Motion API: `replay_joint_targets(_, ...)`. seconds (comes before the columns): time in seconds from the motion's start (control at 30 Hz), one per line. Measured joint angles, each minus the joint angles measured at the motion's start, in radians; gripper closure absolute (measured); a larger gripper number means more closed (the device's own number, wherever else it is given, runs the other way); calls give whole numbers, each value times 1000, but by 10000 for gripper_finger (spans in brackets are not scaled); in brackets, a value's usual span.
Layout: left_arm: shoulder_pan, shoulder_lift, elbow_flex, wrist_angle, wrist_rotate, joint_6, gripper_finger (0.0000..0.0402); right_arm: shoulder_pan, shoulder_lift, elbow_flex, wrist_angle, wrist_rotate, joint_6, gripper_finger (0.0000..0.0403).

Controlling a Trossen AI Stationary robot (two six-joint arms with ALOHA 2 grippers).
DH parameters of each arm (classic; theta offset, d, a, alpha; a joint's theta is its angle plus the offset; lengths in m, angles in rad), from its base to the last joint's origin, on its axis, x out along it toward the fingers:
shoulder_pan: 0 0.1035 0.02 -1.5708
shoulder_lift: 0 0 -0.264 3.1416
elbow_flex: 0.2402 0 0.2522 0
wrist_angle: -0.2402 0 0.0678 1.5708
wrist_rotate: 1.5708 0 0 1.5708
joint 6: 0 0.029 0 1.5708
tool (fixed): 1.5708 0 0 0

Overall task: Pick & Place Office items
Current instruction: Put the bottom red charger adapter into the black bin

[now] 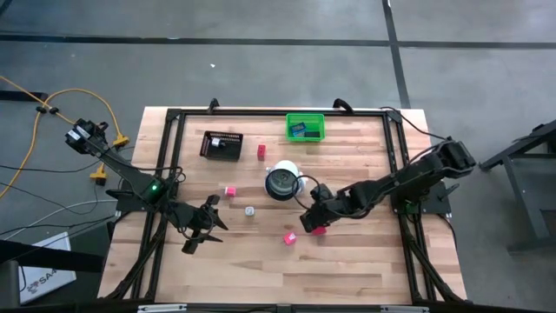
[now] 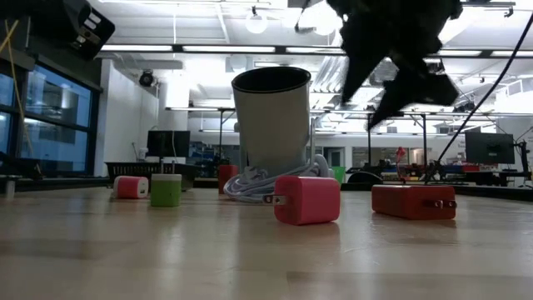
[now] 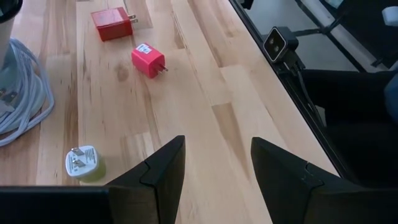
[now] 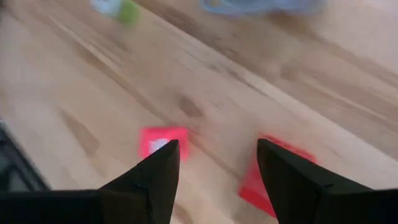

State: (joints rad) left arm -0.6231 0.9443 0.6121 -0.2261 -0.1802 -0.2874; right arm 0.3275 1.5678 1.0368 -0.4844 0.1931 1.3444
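Right claw (image 1: 311,224): being held well above the surface, over the red block (image 1: 319,229); fingers (image 4: 155,180) being kept apart with only bare wood between them, nothing being gripped
Left claw (image 1: 205,228): being held high above the surface's near left part, well apart from the items; fingers (image 3: 161,177) standing open and empty
Red block: lying flat on the wood right under the right claw; in the low view (image 2: 414,201) it is being seen as a long flat red piece with the dark arm above it
Pink block (image 1: 288,237): resting just beside the red block, nearer the front edge; prongs showing in the left wrist view (image 3: 148,60)
Second pink block (image 1: 230,191): sitting left of the white round object (image 1: 282,181), apart from it
Small round piece (image 1: 249,210): lying between the two pink blocks; green-sided with a white face in the left wrist view (image 3: 84,163)
Red piece (image 1: 261,152): standing beside the black mesh tray (image 1: 222,144)
Green bin (image 1: 305,127): at the far edge, blue flat rectangles (image 1: 304,131) lying inside
Surface (image 1: 347,261): light wooden planks framed by dark rails
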Motion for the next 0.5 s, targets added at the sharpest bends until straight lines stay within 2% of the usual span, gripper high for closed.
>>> replay_joint_targets(0.2, 0, 1, 0, 2, 0, 0, 225, 6, 22, -1, -17, -16, 64, 201)
replay_joint_targets(0.33, 0, 1, 0, 4, 0, 0, 225, 0, 20, 1, -1, -98, 123, 201)
replay_joint_targets(0.5, 0, 1, 0, 5, 0, 0, 225, 3, 18, 49, -70, -124, 124, 201)
